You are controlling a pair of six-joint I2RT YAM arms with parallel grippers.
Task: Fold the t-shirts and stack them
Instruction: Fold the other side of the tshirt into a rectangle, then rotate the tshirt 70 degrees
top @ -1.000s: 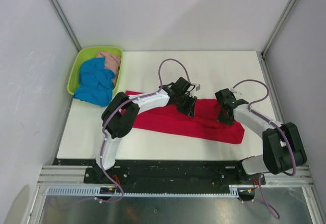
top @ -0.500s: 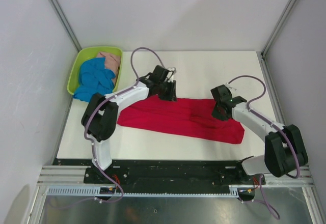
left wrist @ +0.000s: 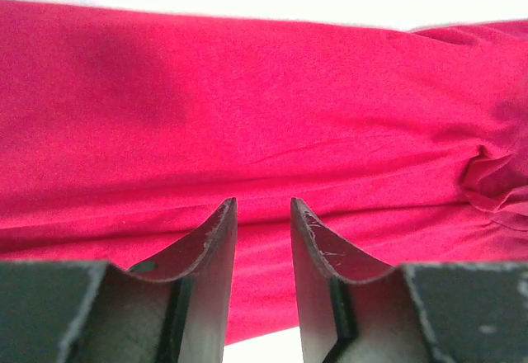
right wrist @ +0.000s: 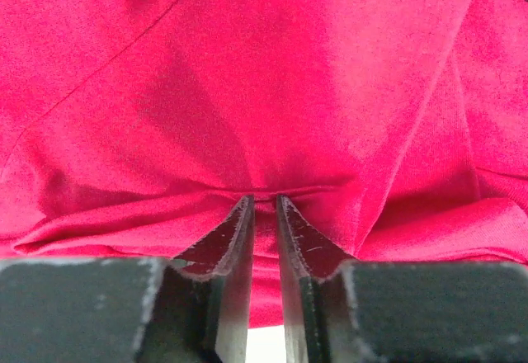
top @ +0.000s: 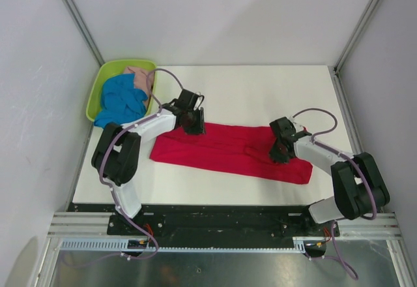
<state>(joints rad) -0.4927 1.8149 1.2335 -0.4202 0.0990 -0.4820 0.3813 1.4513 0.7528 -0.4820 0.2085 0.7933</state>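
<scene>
The red t-shirt [top: 225,149] lies folded into a long band across the middle of the table. My left gripper [top: 195,126] hovers at the far edge of its left end. In the left wrist view its jaws [left wrist: 262,205] stand open, with flat red cloth [left wrist: 264,115] under them. My right gripper [top: 279,153] presses down on the band's right part. The right wrist view shows it [right wrist: 264,198] shut on a pinch of red cloth [right wrist: 272,91], with wrinkles gathering at the tips. The blue t-shirt [top: 120,104] and the pink t-shirt [top: 139,77] lie bundled in the basket.
The lime-green basket [top: 97,86] stands at the table's far left corner, with the blue cloth spilling over its near rim. Grey walls close in the left and right sides. White tabletop [top: 260,91] shows behind the red band.
My left arm has swung left along the red shirt's far edge, from its middle to its left end. My right gripper has come down onto the cloth and narrowed on it.
</scene>
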